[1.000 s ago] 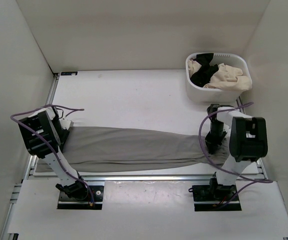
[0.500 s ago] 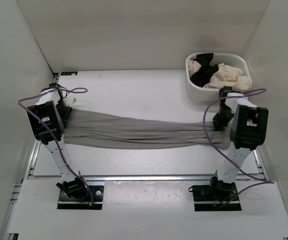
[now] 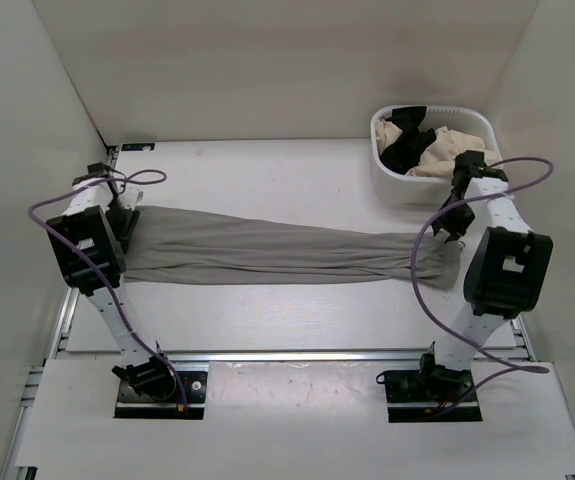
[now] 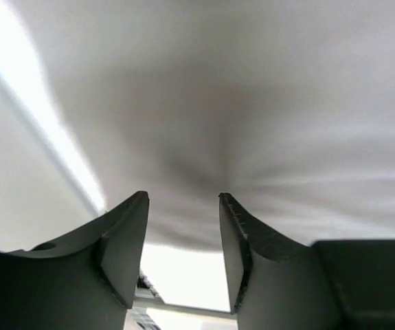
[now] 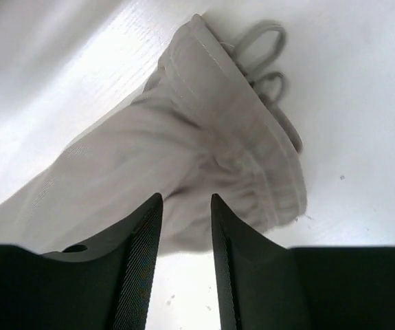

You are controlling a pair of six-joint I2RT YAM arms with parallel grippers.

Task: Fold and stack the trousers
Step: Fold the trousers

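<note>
1. White walls (image 3: 267,70) close in the workspace on the left, right and far sides. Only the top view shows them.
2. The tabletop (image 3: 267,180) is white with a faint wood grain, which shows best in the right wrist view. A metal rail (image 3: 297,355) runs along its near edge.
3. The trousers (image 3: 267,255) lie flat on the tabletop in one long grey band, stretched from the left arm to the right arm. Only the top view shows the full length.
4. The white basket (image 3: 397,185) stands at the far right corner, just behind the trousers' right end. It holds a black garment (image 3: 407,150) and a beige garment (image 3: 457,150), and neither wrist view shows it.
5. The left hand (image 3: 119,215) is at the trousers' left end. Its own camera shows the fingers (image 4: 125,234) moderately apart with nothing between them. Beyond them are blurred grey cloth, strips of white tabletop and a bit of the metal rail.
6. The right hand (image 3: 455,222) is just above the right end, its fingers (image 5: 139,261) narrowly parted and gripping nothing.
7. The right wrist view alone shows a gathered band (image 5: 252,130) on that end of the trousers.
8. Cord loops (image 5: 262,41) lie just beyond the band.
</note>
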